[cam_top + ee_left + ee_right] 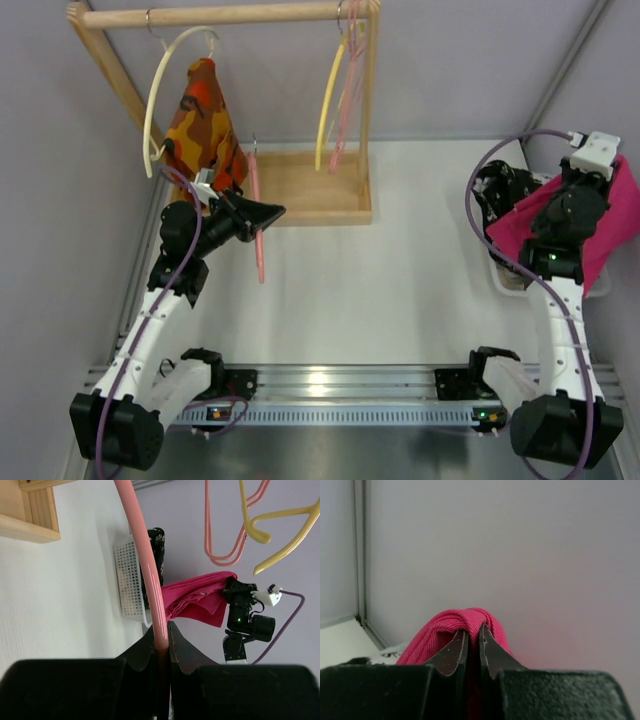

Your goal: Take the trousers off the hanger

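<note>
White table [400, 290] bears rack [300, 190], perhaps basket [503, 282]

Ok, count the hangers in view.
4. Cream-white hanger, left on the rail, carrying the orange garment; yellow hanger and pale pink hanger at its right; the hanger clamped in the left end effector. Another could hide behind the pink one.

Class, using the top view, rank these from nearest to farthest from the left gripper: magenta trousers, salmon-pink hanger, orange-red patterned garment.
1. salmon-pink hanger: clamped in the fingers of the left gripper.
2. orange-red patterned garment: hanging just behind, to its left.
3. magenta trousers: far right, held by the right gripper.
</note>
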You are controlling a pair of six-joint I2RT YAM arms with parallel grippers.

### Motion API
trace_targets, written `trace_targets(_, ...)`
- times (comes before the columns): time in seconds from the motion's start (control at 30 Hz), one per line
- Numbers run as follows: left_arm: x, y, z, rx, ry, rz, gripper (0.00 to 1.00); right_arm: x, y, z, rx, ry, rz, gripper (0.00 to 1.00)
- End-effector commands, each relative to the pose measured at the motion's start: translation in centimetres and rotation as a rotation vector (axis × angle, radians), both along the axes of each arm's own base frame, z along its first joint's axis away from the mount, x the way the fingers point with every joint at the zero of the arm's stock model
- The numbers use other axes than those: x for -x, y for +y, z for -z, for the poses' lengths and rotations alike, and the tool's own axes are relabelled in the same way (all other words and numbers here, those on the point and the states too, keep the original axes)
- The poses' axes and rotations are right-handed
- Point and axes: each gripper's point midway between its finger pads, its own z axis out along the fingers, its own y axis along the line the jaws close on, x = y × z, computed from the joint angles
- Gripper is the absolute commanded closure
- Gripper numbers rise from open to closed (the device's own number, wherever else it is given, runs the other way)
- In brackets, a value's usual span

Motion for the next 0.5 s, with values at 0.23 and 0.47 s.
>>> trace_targets(0.23,0.2,-0.1,-2.4,0.006,-0.122,0.020,1.00,-11.6,0.0,6.2,0.025,0.157,-0.168,1.00)
trace_targets(0.47,1.3,-0.4,-3.2,-0.011,-0.173,0.059,1.00,-17.0,0.3,14.8,-0.083,0.346,-0.252,1.00)
